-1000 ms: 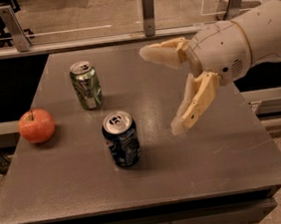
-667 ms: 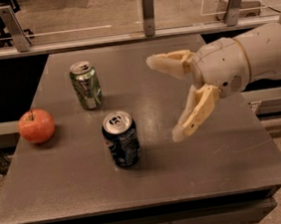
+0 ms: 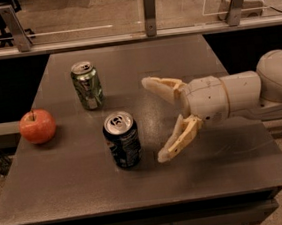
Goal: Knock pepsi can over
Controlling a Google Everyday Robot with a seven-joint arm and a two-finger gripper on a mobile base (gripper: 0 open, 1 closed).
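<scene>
The pepsi can (image 3: 122, 140), dark blue with a silver top, stands upright near the middle front of the grey table (image 3: 79, 191). My gripper (image 3: 155, 119) comes in from the right, just right of the can and level with it. It is open, its two cream fingers spread wide with their tips pointing left toward the can. The lower fingertip (image 3: 165, 155) is a short gap from the can's right side, not touching.
A green can (image 3: 87, 85) stands upright behind and left of the pepsi can. A red apple (image 3: 37, 126) lies near the table's left edge. A railing with metal posts (image 3: 149, 12) runs along the far edge.
My gripper has dropped lower, just right of the pepsi can. The cans and apple have not moved.
</scene>
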